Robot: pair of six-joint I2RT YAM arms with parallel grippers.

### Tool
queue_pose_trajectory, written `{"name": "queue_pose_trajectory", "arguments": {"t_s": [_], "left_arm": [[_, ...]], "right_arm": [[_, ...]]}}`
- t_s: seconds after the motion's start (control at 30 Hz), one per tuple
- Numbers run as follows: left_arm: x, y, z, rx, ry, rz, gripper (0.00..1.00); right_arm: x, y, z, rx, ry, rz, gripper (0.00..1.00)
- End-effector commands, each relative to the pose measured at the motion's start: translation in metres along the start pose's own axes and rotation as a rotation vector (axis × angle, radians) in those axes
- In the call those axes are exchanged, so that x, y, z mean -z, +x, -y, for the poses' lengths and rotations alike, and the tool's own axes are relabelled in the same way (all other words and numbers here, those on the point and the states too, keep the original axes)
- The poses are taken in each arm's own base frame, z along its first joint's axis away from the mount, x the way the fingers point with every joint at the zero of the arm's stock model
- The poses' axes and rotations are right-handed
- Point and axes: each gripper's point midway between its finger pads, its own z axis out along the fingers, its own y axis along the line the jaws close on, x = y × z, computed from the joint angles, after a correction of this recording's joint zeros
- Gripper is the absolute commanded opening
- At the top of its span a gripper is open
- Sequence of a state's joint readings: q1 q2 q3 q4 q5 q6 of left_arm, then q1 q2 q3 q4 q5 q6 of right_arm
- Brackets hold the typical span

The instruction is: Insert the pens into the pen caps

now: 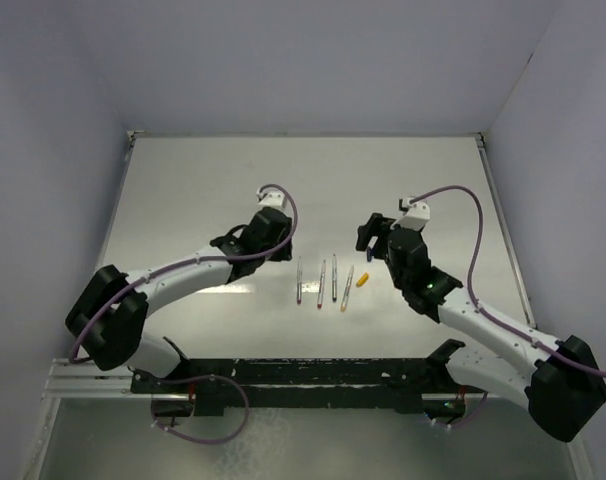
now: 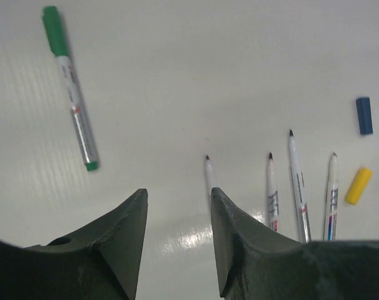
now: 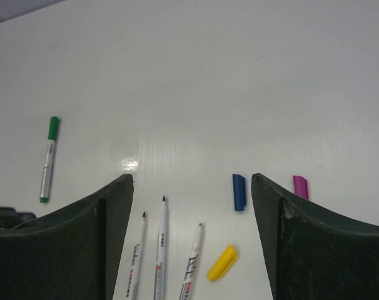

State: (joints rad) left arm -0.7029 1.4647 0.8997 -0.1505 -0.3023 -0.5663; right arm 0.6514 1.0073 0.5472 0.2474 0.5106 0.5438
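My left gripper (image 2: pixel 178 197) sits nearest, jaws moderately apart, empty; the capped green pen (image 2: pixel 74 100) lies ahead to its left, four bare pens (image 2: pixel 297 181) just ahead to its right, the blue cap (image 2: pixel 363 115) and yellow cap (image 2: pixel 358 185) farther right; my right gripper (image 3: pixel 192 181) gapes wide and empty, three bare pens and those two caps showing between its jaws, the magenta cap (image 3: pixel 300 186) just past the right one.

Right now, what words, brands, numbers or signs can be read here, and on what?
No text is readable.
On the uncapped pens: dark, red and blue barrel print, too blurred to read.
On the green-capped pen: barrel print, too blurred.
On the blue cap and yellow cap: none visible.
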Motion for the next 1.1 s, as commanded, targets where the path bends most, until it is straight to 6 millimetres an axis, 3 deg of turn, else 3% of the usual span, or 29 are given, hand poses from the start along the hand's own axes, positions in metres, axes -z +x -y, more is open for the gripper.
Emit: {"name": "queue_pose_trajectory", "arguments": {"t_s": [0.0, 0.17, 0.43, 0.77, 1.07], "left_arm": [[0.008, 0.036, 0.016, -0.031, -0.022, -0.050, 0.48], [0.012, 0.063, 0.042, -0.095, -0.033, -0.095, 0.49], [0.001, 0.091, 0.051, -0.142, -0.072, -0.157, 0.50], [-0.005, 0.099, 0.055, -0.143, -0.062, -0.180, 0.50], [-0.008, 0.120, 0.036, -0.187, -0.160, -0.260, 0.49]], "right_arm": [[0.002, -0.003, 0.034, -0.067, 0.141, 0.013, 0.76], [0.004, 0.010, 0.057, -0.126, 0.164, -0.014, 0.74], [0.011, 0.014, 0.067, -0.122, 0.181, -0.027, 0.74], [0.012, 0.019, 0.071, -0.116, 0.195, -0.039, 0.75], [0.012, 0.015, 0.066, -0.131, 0.171, -0.031, 0.74]]}}
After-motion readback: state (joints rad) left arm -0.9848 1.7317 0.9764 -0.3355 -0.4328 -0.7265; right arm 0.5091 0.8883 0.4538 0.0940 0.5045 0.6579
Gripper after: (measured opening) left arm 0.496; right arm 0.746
